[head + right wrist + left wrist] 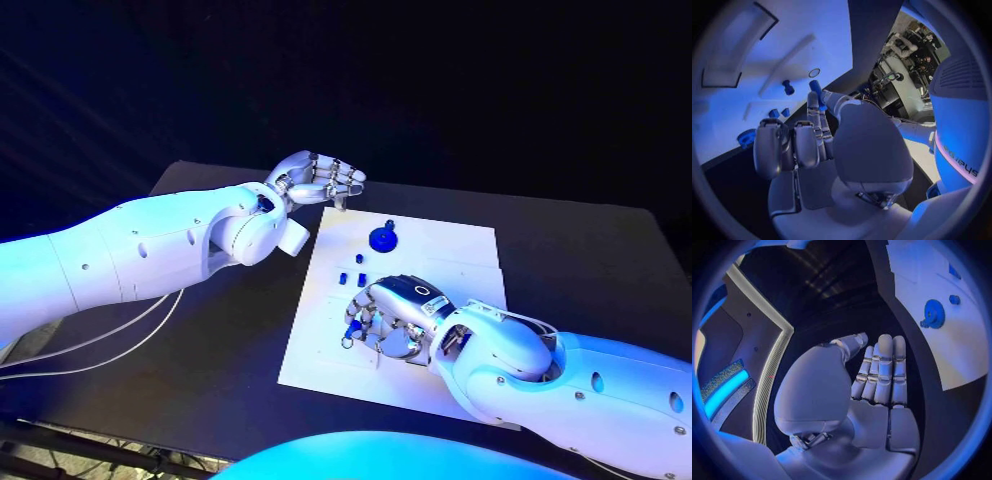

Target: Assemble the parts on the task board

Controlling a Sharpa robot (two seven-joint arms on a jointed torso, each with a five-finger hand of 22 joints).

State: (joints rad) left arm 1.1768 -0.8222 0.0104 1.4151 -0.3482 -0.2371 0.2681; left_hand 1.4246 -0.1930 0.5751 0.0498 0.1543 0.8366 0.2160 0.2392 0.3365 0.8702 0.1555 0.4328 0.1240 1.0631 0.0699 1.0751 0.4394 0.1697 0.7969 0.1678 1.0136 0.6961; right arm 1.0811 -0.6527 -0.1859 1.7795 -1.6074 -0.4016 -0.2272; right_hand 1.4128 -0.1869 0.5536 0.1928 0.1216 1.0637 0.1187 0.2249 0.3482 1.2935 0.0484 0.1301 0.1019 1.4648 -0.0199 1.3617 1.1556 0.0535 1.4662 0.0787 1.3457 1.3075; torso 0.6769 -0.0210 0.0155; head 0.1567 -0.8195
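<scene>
Nearest the robot, the right hand (392, 322) lies low over the near-left part of the task board (447, 250), its fingers bent downward toward the white surface. In the right wrist view a blue peg (816, 90) stands pinched between the thumb and a fingertip of this hand, while the other fingers (804, 142) are curled in beside it. The right arm (577, 385) crosses the board's near-right corner and hides that part of the plate.

Just beyond the right hand, small blue parts (356, 267) lie on the board in a loose cluster: two short pieces side by side and one a little farther out. In the right wrist view the same board carries a blue stub (788, 88) standing upright, a small ring-shaped hole (814, 72), and shallow rectangular recesses in the white surface.

Farther still, a round blue gear-like part (382, 239) sits on the far half of the board, a smaller blue tip just beyond it. In the left wrist view this disc (934, 313) has a paler hub, with a small blue piece (954, 299) near it.

The board is a white rectangular plate on the black table (188, 330). Two pale cables (101, 345) trail over the table's left side.

Farthest, the left hand (315, 180) hovers off the board's far-left corner, fingers held together, nearly straight, and holding nothing.
</scene>
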